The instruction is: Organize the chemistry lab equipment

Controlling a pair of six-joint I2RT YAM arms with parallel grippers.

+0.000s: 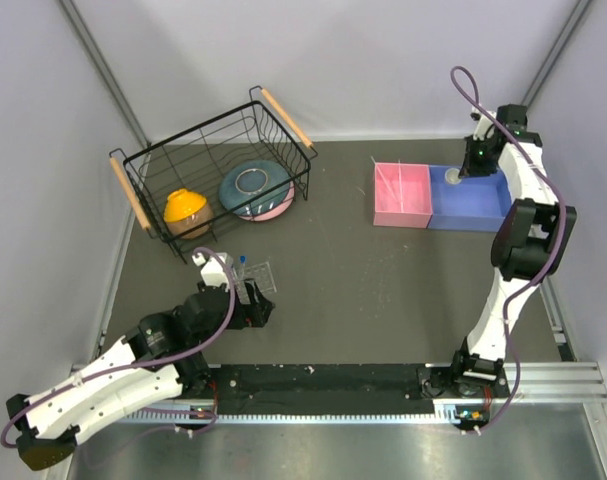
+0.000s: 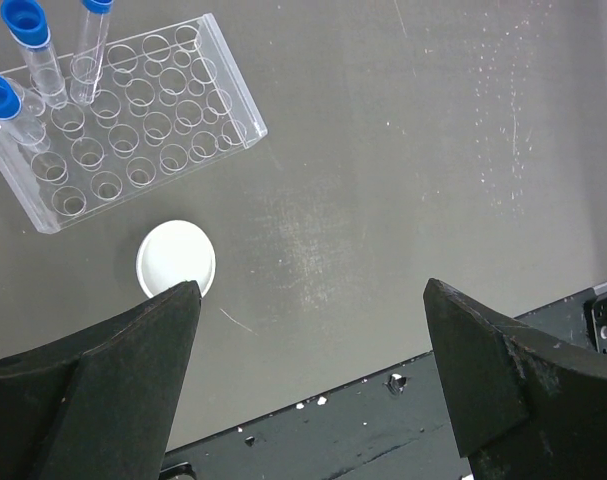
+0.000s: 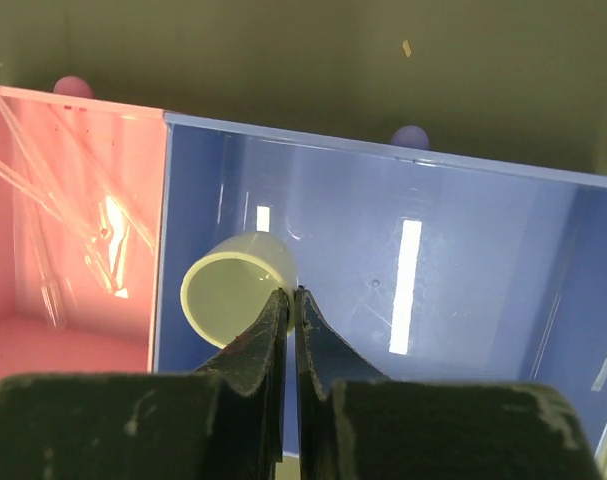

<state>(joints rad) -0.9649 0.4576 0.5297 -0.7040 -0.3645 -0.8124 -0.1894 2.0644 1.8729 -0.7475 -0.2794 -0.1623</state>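
Note:
My right gripper (image 3: 291,292) is shut on the rim of a small white round cup (image 3: 228,290) and holds it over the left end of the blue bin (image 3: 463,210); the cup also shows in the top view (image 1: 451,177). Thin clear rods (image 3: 53,200) lie in the pink bin (image 1: 401,195). My left gripper (image 2: 313,300) is open and empty above the table. A second white cup (image 2: 175,258) stands by its left finger. The clear tube rack (image 2: 123,120) behind it holds three blue-capped tubes (image 2: 33,35); the rack shows in the top view (image 1: 253,278).
A black wire basket (image 1: 211,170) at the back left holds an orange bowl (image 1: 184,209) and a teal-pink bowl (image 1: 255,189). The table's black front rail (image 2: 383,410) runs under my left gripper.

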